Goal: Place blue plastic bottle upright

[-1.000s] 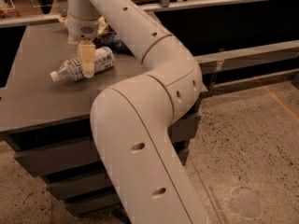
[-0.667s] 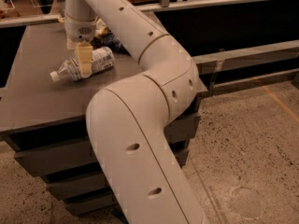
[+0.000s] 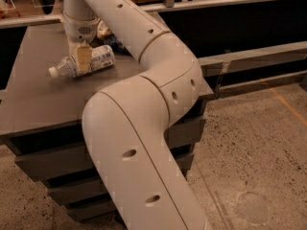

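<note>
The blue plastic bottle (image 3: 98, 59) is a clear bottle with a white cap and a white label. It lies on its side at the back of the dark table (image 3: 43, 104), cap pointing left toward the front. My gripper (image 3: 82, 60) comes down from above onto the bottle's middle. One tan finger (image 3: 84, 61) shows across the bottle's near side; the other is hidden behind it. The gripper is closing on the bottle.
A brown snack bag (image 3: 101, 30) and a dark blue snack bag (image 3: 120, 46) lie just behind the bottle, partly hidden by my arm (image 3: 144, 128). The arm's large elbow fills the foreground. Speckled floor (image 3: 259, 143) lies to the right, with rails behind.
The gripper and the bottle have shifted together slightly left and toward the back, while the snack bags stayed put. The arm's elbow has swung a little left.
</note>
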Robot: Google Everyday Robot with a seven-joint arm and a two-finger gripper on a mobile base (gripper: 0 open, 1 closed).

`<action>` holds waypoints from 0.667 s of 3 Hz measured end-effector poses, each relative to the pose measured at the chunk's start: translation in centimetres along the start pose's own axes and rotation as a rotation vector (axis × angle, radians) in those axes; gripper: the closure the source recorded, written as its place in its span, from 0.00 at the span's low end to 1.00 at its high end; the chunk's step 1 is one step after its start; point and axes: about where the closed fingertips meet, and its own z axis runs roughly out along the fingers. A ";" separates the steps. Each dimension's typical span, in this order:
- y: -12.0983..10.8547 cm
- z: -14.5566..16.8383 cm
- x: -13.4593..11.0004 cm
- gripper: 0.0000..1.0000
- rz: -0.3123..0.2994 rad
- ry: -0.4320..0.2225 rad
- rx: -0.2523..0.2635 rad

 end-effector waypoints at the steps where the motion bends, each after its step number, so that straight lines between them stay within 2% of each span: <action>1: 0.0 -0.4 -1.0 0.88 -0.033 0.004 -0.001; 2: 0.6 -3.4 -1.3 1.00 0.001 -0.057 0.052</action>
